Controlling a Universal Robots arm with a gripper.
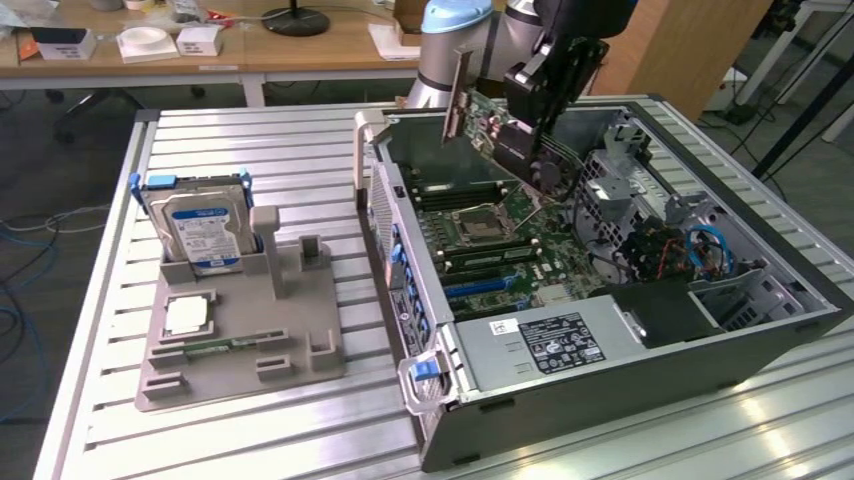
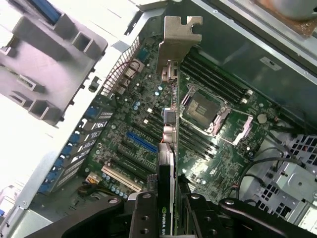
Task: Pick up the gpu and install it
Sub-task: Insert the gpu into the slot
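The gpu point(image 1: 491, 132) is a thin dark circuit card with a silver metal bracket point(image 1: 458, 92) at one end. It hangs tilted in the air above the open computer case point(image 1: 747, 350). My gripper point(image 1: 534, 118) is shut on the card's rear part. The wrist view looks along the card edge-on: the gpu point(image 2: 171, 148) runs from my gripper point(image 2: 171, 214) out to the bracket point(image 2: 181, 37). Below it lies the motherboard point(image 2: 129, 114) with its blue slot point(image 2: 141, 141). The card hangs clear of the board.
A CPU socket point(image 1: 478, 228) and memory slots lie under the card. A power supply point(image 1: 554, 340) and cables point(image 1: 701, 250) fill the case's near end. On the exterior view's left, a grey fixture point(image 1: 240, 320) holds an upright hard drive point(image 1: 200, 225).
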